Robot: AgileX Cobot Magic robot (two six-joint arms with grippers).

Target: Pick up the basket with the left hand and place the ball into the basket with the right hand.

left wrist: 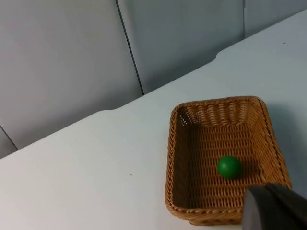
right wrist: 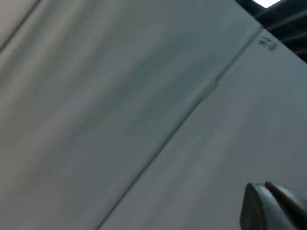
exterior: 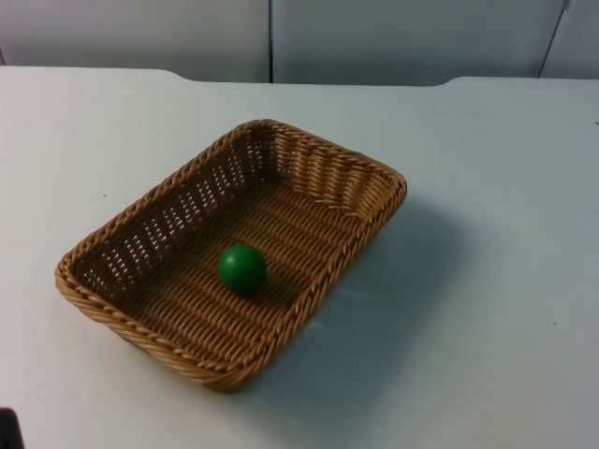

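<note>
A rectangular woven wicker basket (exterior: 370, 173) rests on the white table, set at an angle near the middle. A green ball (exterior: 242, 268) lies inside it on the woven floor, about in the basket's middle. In the left wrist view the basket (left wrist: 175, 158) and the ball (left wrist: 229, 167) lie just ahead of my left gripper (left wrist: 276, 208), which hangs above the table, apart from the rim and holding nothing. My right gripper (right wrist: 273, 206) is raised and faces the grey partition wall, away from the basket.
The white table top (exterior: 487, 309) spreads out on all sides of the basket and ends at the grey partition wall (exterior: 271, 37). A small dark shape (exterior: 7, 428) sits at the near left edge of the top view.
</note>
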